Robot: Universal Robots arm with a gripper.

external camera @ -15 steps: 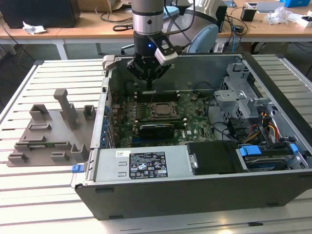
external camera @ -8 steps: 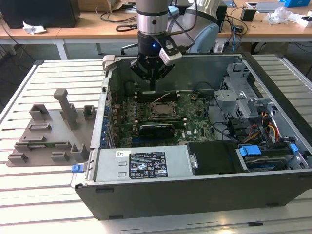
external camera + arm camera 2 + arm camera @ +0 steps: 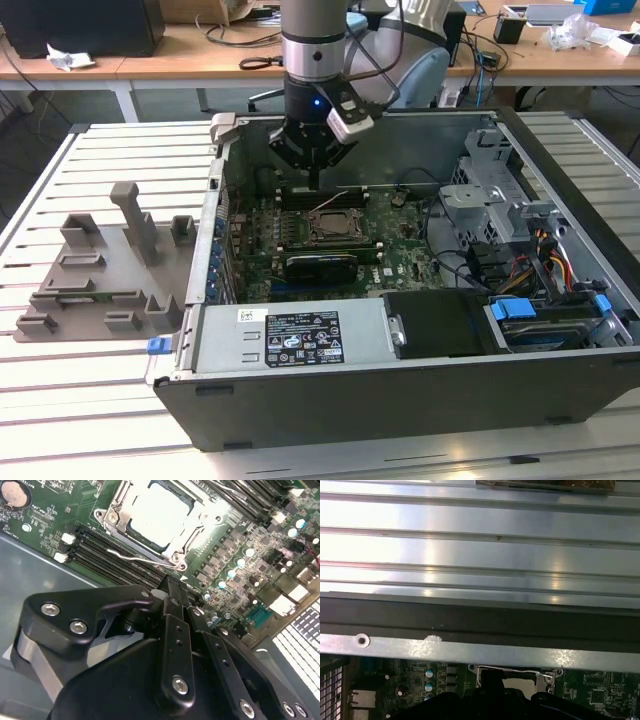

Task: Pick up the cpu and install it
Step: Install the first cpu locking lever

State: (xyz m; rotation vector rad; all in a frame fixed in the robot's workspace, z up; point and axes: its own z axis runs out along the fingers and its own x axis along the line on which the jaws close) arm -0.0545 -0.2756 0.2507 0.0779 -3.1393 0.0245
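Note:
The cpu (image 3: 159, 514), a pale silver-grey square, lies flat inside the dark metal socket frame (image 3: 120, 507) on the green motherboard (image 3: 45, 525). In the exterior view the cpu (image 3: 335, 226) sits mid-board inside the open computer case (image 3: 400, 390). My gripper (image 3: 314, 178) hangs above the board just behind the socket, clear of the chip. In the second wrist view its black fingers (image 3: 172, 630) meet at a narrow tip, and the gripper (image 3: 171, 585) holds nothing. The socket's wire lever (image 3: 135, 557) sticks up at a slant from the frame.
Memory slots (image 3: 115, 562) flank the socket. A black card (image 3: 322, 267) lies in front of it. Drive cages and cables (image 3: 520, 240) fill the case on the exterior view's right. A grey fixture tray (image 3: 100, 270) rests on the slatted table on that view's left.

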